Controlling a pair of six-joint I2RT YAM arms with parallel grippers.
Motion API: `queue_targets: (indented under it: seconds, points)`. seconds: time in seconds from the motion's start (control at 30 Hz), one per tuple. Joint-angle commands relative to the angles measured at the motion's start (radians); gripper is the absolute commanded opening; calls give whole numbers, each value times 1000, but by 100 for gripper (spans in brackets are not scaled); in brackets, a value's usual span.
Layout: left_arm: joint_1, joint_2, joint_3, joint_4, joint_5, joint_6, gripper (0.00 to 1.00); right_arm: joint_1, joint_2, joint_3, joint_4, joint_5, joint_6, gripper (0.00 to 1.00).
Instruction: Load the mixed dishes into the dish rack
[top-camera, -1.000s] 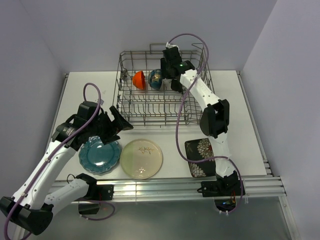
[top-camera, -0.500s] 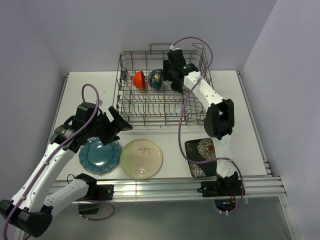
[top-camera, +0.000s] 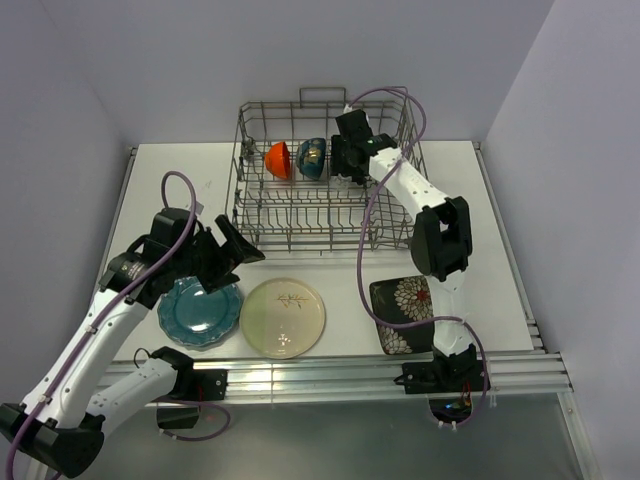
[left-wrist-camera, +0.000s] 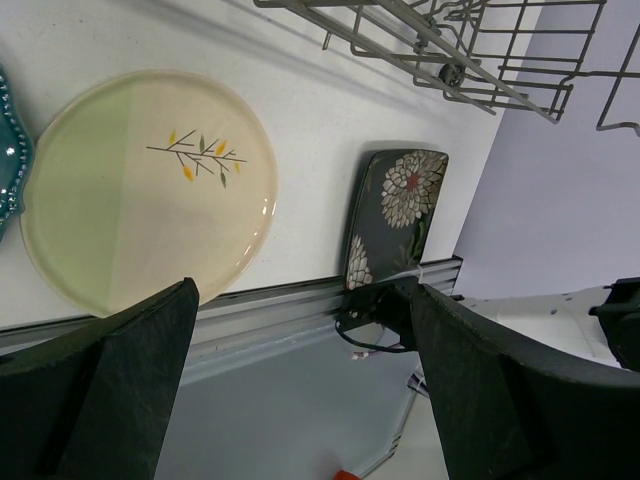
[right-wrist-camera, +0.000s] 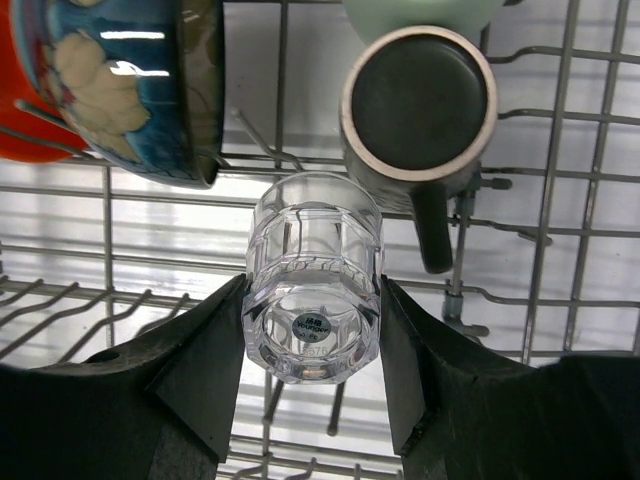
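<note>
My right gripper (right-wrist-camera: 312, 330) is shut on the clear glass (right-wrist-camera: 313, 290), which hangs base-up inside the dish rack (top-camera: 320, 215) over its wire floor. Just beyond the glass stands the brown mug (right-wrist-camera: 420, 105), upside down, with the pale green cup (right-wrist-camera: 420, 12) behind it. To the left lean the dark bowl (right-wrist-camera: 150, 90) and the red-orange bowl (right-wrist-camera: 15, 110). On the table in front of the rack lie the teal scalloped plate (top-camera: 198, 310), the cream round plate (top-camera: 283, 317) and the black square floral plate (top-camera: 400, 315). My left gripper (top-camera: 243, 246) hovers open and empty above the plates.
The rack's upright tines (right-wrist-camera: 255, 130) and cross wires surround the glass closely. The rack's near corner (left-wrist-camera: 450, 60) hangs above the plates in the left wrist view. A metal rail (top-camera: 330, 370) runs along the table's near edge. Walls close in the left, back and right.
My right gripper has shifted slightly right and nearer inside the rack, still holding the glass. The left arm has stayed about where it was.
</note>
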Motion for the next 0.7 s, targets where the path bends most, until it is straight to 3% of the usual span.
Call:
queue_targets:
  seconds: [0.0,0.27,0.67]
  points:
    - [4,-20,-6,32,-2,-16,93,-61,-23,29,-1,138,-49,0]
    - [4,-18,-14,41,-4,-21,94,-66,-30,51,-4,78,-55,0]
    - [4,40,-17,101,32,-4,93,-40,-288,-102,-45,106,-67,0]
